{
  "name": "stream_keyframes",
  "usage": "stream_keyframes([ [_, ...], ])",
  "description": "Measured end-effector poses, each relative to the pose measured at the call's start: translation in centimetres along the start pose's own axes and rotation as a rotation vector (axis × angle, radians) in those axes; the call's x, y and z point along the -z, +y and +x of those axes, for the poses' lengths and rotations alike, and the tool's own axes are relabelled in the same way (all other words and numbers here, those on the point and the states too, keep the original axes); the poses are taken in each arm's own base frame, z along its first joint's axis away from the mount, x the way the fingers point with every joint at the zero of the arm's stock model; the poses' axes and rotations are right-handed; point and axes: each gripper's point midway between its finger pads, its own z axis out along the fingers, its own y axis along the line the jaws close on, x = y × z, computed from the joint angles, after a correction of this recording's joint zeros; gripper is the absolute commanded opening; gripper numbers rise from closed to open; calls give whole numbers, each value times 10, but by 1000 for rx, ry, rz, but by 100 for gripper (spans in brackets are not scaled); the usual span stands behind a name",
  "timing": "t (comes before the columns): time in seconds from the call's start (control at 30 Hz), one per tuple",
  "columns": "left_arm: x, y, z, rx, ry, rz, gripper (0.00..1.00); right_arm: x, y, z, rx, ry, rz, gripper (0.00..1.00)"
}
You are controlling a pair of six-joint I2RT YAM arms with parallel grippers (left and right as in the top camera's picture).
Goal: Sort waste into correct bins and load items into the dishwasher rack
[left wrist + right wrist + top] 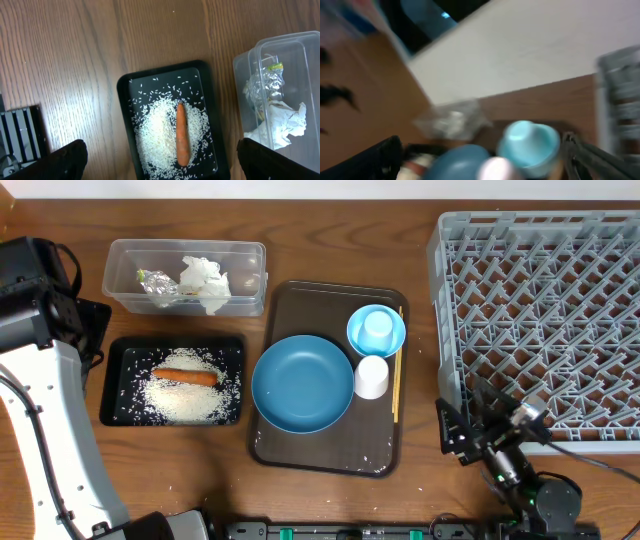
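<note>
The black tray (110,385) holds white rice (185,400) and an orange carrot (184,376). In the left wrist view my left gripper (160,161) is open and empty, high above this tray (123,100), with the carrot (182,134) and rice (155,130) between its fingers. The clear tub (255,280) holds the foil wrapper (155,282) and white napkin (205,280). The dark-blue bowl (302,383), light-blue bowl (376,330), white cup (371,376) and chopsticks (397,375) sit on the brown tray. My right gripper (465,432) is open and empty, right of that tray, at the grey rack's (540,300) front left corner.
The brown serving tray (310,305) lies mid-table with a few stray rice grains (375,463) at its front right corner. My left arm (40,380) fills the left edge. The right wrist view is blurred; it shows the light-blue bowl (527,145) ahead of the gripper (487,162).
</note>
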Motion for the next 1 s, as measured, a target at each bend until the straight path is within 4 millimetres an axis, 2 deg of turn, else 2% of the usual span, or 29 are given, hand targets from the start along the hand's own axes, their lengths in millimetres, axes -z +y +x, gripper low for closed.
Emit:
stream_keyframes([
  [0.2, 0, 0, 0, -1, 1, 0, 98, 1, 17, -8, -170, -13, -80, 85],
  [0.27, 0, 0, 0, -1, 1, 0, 98, 1, 23, -10, -188, -16, -106, 84],
  [0.6, 0, 0, 0, -1, 1, 0, 98, 5, 50, -23, -178, -12, -206, 98],
  [0.73, 0, 0, 0, 0, 1, 0, 98, 6, 61, -33, -158, 14, -194, 99],
  [0.87, 0, 0, 0, -1, 1, 0, 98, 0, 63, -42, -125, 73, -129, 99],
  [1.0, 0, 0, 0, 0, 1, 0, 98, -17, 58, -52, -92, 166, -48, 99],
])
